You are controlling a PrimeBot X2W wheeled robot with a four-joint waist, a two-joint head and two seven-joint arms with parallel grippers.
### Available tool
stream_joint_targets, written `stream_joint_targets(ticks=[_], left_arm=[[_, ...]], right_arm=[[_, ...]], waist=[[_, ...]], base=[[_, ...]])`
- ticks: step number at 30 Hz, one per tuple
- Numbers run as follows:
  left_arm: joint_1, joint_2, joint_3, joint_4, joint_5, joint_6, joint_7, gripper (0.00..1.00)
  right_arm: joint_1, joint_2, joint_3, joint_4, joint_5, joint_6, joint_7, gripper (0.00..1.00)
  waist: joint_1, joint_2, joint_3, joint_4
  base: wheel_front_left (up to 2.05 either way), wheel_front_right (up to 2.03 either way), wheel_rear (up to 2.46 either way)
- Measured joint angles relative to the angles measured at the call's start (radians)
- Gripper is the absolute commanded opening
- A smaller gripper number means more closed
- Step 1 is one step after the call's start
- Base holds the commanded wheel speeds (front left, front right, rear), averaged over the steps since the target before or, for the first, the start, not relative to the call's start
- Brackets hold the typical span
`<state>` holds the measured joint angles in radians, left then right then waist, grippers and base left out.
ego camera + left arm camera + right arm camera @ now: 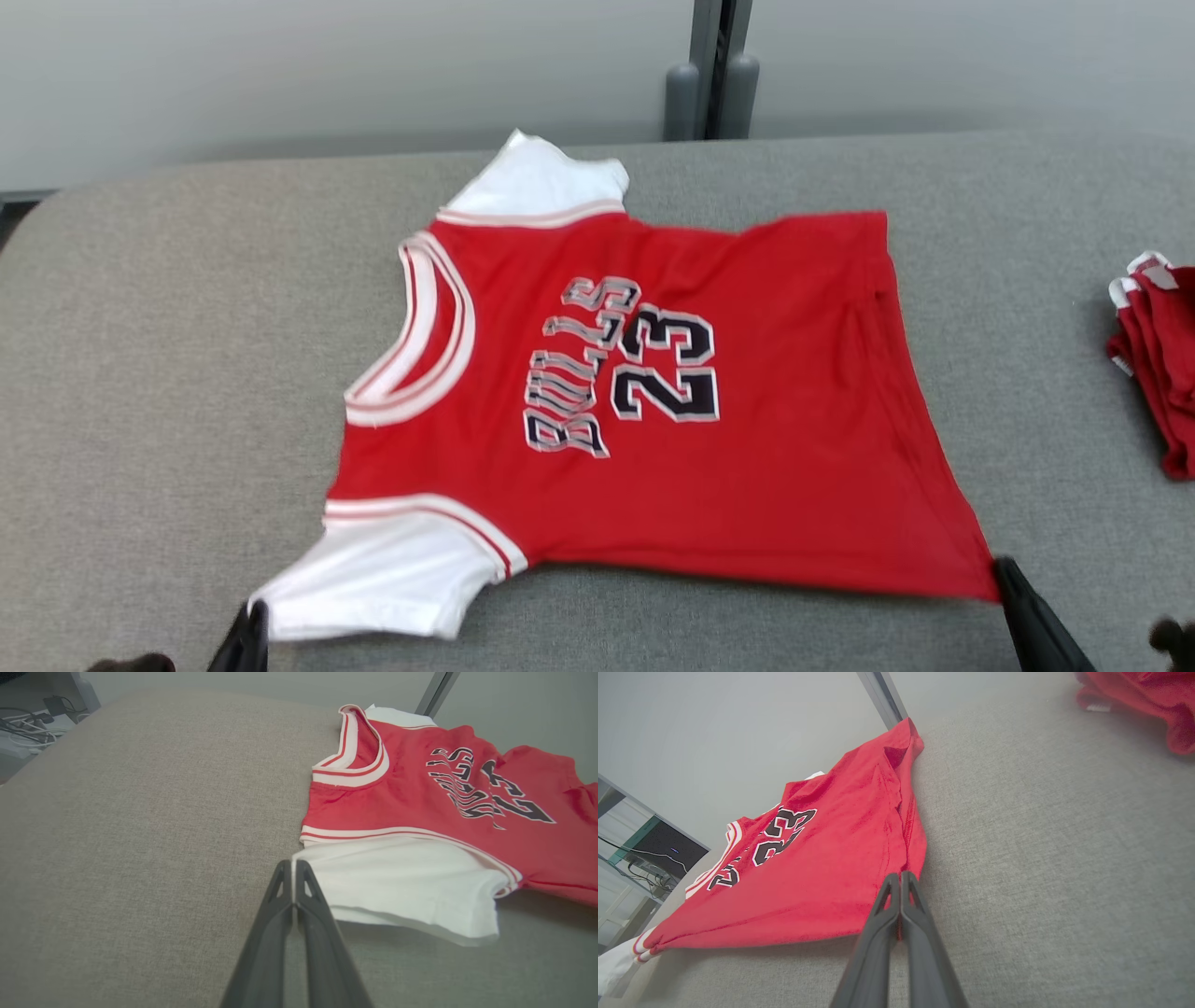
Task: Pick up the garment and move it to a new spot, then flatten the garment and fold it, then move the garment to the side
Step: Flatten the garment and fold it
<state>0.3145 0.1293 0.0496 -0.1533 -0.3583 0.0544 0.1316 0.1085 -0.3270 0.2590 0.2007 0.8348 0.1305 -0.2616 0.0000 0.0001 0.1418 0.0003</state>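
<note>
Lying print-side up at the centre of the head view, the garment [653,420] rests on the grey counter [168,373]. Its long axis runs across the frame: collar toward frame left, hem toward frame right. The near edge spans the bottom of the frame, and each end of that edge meets one claw.

The left claw [250,616] is clenched on the corner of the white sleeve [397,882] at lower left. The right claw [1006,569] is clenched on the red hem corner at lower right. The sleeve pinch appears to catch only the corner tip.

The body of the garment lies up-frame from both claws, so a fold would likely carry the near edge up-frame. A second red pile [1158,373] sits well apart at the right edge.
</note>
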Motion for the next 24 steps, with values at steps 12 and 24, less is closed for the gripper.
stream_joint_targets(ticks=[12, 24], left_arm=[[0.139, 0.023, -0.024, -0.253, 0.025, 0.057, 0.193, 0.00], [-0.015, 0.065, -0.041, -0.201, 0.018, 0.011, 0.184, 0.00]], right_arm=[[0.191, 0.025, -0.083, -0.048, -0.019, 0.000, 0.006, 0.00], [0.064, 0.051, -0.080, -0.074, -0.045, 0.000, 0.063, 0.00]], waist=[[0.0000, 0.0000, -0.076, 0.011], [0.0000, 0.0000, 0.000, -0.011]], base=[[0.00, 0.00, 0.00], [0.00, 0.00, 0.00]])
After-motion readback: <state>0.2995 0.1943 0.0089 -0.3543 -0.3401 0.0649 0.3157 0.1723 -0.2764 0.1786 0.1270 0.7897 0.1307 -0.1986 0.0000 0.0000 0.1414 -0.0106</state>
